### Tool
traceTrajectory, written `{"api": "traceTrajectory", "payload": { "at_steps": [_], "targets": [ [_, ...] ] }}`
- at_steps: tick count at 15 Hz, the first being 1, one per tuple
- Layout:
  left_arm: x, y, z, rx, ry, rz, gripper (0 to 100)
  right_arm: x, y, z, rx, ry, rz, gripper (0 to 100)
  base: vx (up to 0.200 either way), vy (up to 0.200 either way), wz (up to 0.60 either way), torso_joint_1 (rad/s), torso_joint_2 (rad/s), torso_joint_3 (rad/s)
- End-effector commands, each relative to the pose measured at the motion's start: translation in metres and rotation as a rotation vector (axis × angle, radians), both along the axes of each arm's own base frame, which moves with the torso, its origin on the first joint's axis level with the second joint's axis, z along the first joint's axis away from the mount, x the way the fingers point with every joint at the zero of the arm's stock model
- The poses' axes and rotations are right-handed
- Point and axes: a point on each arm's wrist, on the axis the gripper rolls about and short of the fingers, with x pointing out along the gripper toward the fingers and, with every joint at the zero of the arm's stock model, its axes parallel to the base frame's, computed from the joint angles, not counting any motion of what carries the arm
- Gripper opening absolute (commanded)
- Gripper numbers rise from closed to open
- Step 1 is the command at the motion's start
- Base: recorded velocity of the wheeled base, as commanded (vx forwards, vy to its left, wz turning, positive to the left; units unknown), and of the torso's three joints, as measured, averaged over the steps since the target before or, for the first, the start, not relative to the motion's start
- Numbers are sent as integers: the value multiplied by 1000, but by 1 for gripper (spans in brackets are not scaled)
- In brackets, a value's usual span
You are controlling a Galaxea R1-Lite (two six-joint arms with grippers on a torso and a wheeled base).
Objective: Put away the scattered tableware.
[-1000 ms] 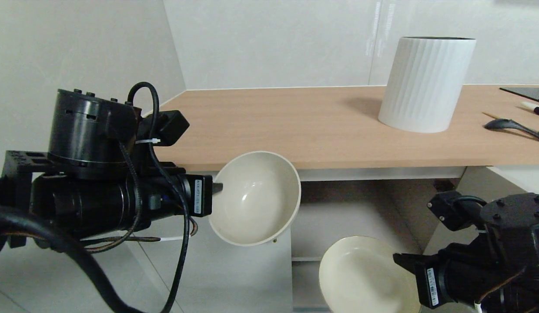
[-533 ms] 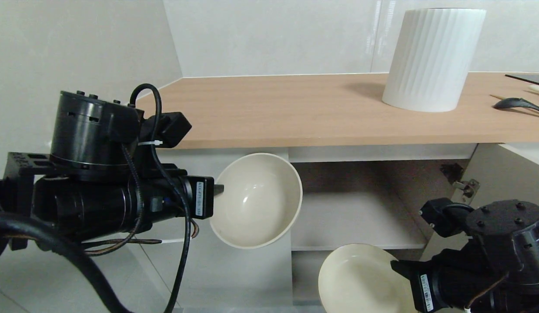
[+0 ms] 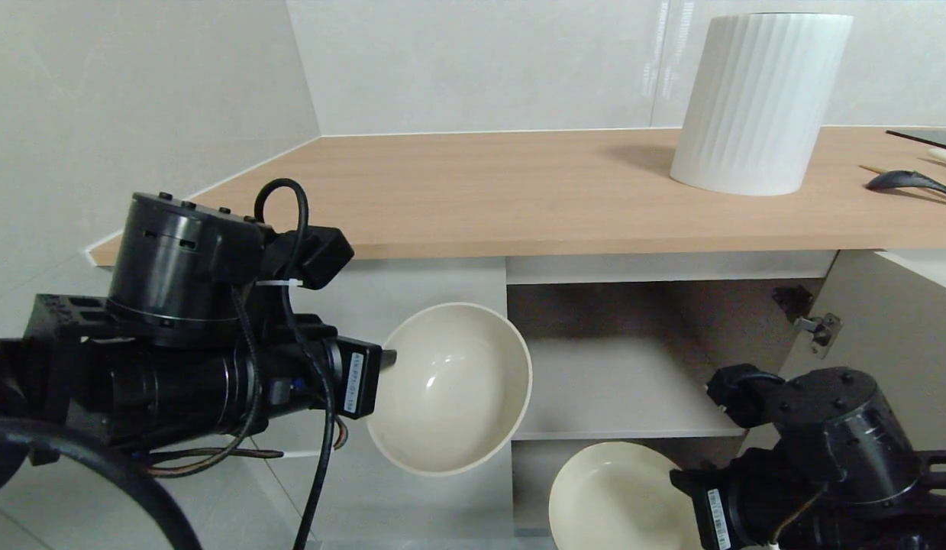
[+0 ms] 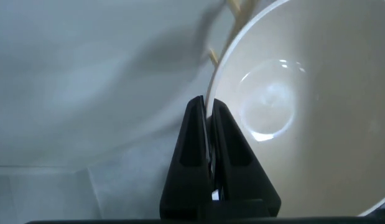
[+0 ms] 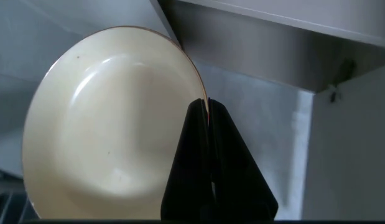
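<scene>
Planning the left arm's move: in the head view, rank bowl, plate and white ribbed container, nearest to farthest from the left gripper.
1. The bowl: held by its rim in the left gripper.
2. The plate: lower right, in the right gripper.
3. The white ribbed container: on the countertop, back right.

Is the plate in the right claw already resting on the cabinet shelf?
No, the right claw holds the plate by its rim, clear of the shelf.

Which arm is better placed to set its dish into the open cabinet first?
Probably right: the right gripper holds the plate squarely before the open cabinet; the left gripper holds the bowl at its edge.
</scene>
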Motion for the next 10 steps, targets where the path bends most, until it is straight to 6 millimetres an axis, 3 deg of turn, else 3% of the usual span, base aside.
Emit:
{"api": "traceTrajectory", "payload": {
  "at_steps": [1,5,6,7,10],
  "targets": [
    [0,-2,-9,18,30,-19,0,19,14,-33,-40,57,-23,0,0,0,0,0,0,0],
    [2,-4,-27,91,68,-63,0,59,29,-62,-6,17,-84,0,0,0,0,0,0,0],
    [3,-5,-29,95,75,-63,0,85,27,-79,26,-20,-140,0,0,0,0,0,0,0],
    [3,-5,-28,92,71,-63,0,97,27,-85,46,-45,-164,0,0,0,0,0,0,0],
    [3,-5,-28,91,70,-63,0,130,28,-88,78,-93,-212,0,0,0,0,0,0,0]
  ]
}}
